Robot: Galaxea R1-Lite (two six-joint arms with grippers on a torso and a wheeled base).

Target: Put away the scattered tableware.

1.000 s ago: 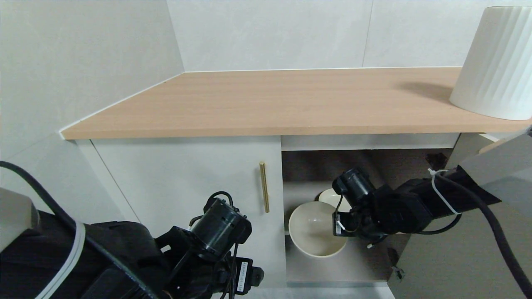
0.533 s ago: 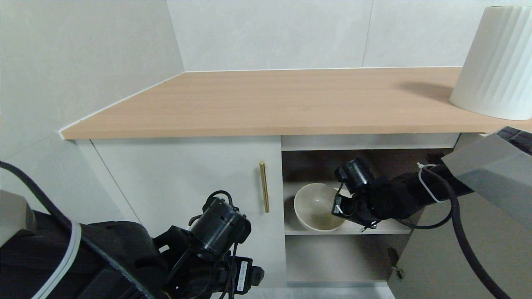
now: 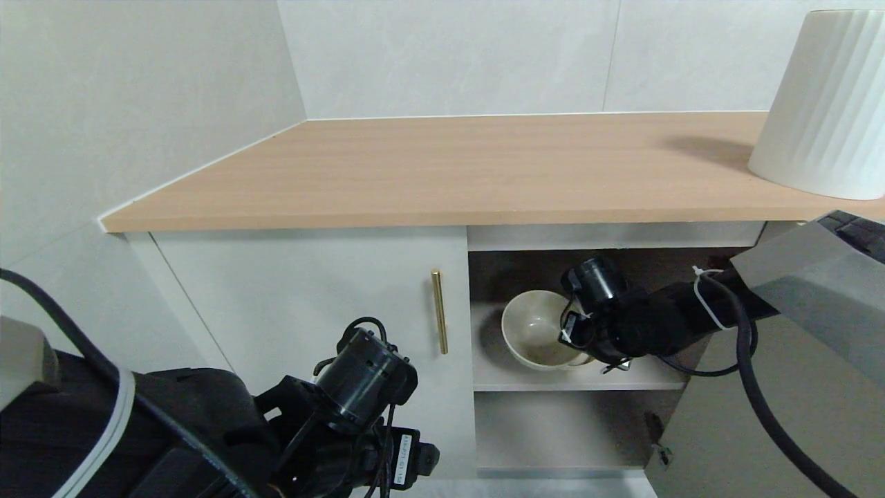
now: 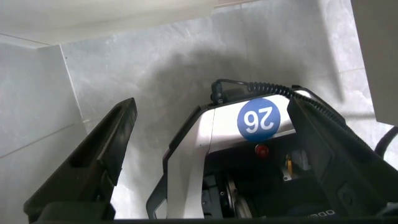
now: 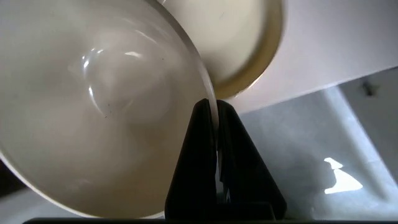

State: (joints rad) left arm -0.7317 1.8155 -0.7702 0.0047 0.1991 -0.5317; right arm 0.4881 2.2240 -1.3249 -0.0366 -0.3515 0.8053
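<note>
A cream bowl [image 3: 536, 335] hangs tilted just over the middle shelf [image 3: 498, 373] inside the open cabinet. My right gripper [image 3: 568, 330] is shut on its right rim. In the right wrist view the fingers [image 5: 205, 155] pinch the rim of this bowl [image 5: 99, 106]. A second cream bowl [image 5: 242, 43] rests on the shelf right behind it, and its edge [image 3: 584, 360] peeks out under the held one. My left gripper [image 4: 217, 168] hangs low in front of the closed door, open and holding nothing.
The left cabinet door [image 3: 311, 297] is closed, with a brass handle [image 3: 438, 311]. The right door [image 3: 760, 429] stands open. A lower compartment [image 3: 553, 429] lies under the shelf. A wooden countertop [image 3: 449, 173] carries a white ribbed shade [image 3: 823, 104] at the far right.
My right gripper has carried the bowl deeper into the cabinet, over the middle shelf and in front of the second bowl. The left arm has not moved.
</note>
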